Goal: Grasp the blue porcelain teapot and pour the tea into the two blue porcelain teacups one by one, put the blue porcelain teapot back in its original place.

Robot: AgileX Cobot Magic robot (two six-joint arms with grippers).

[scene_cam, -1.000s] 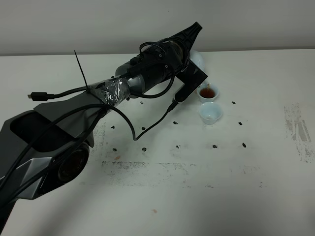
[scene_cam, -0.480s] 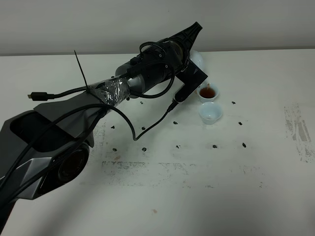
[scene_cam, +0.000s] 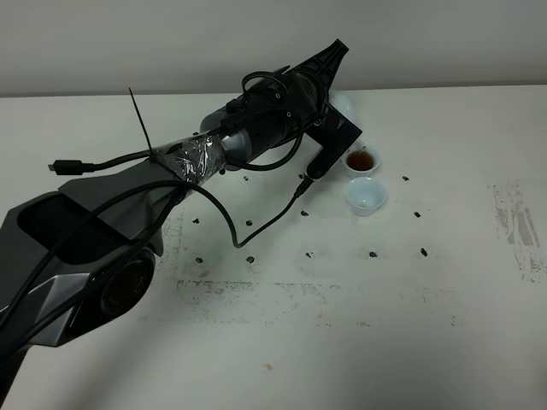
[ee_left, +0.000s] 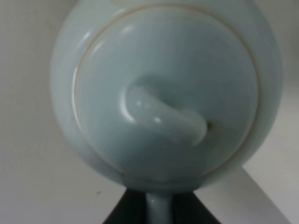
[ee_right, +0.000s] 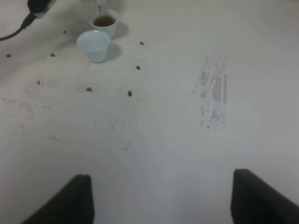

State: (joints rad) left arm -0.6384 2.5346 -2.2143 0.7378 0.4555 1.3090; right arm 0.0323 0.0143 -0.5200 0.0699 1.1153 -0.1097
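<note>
White table (scene_cam: pixel 385 282), flecked with dark specks and scuffed grey at its right, met a plain pale wall (scene_cam: pixel 171 43). My left claw (ee_left: pixel 159 212) was clenched on the handle of the blue porcelain teapot (ee_left: pixel 163 93), just beside the tea-filled cup (scene_cam: pixel 361 160). The empty cup (scene_cam: pixel 365 196) stood nearer me. My right claw (ee_right: pixel 163 205) hung released.

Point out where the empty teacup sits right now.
In the exterior high view the empty teacup stands right of centre on the table, close beside the tea-filled teacup, on that cup's camera-facing side.
</note>
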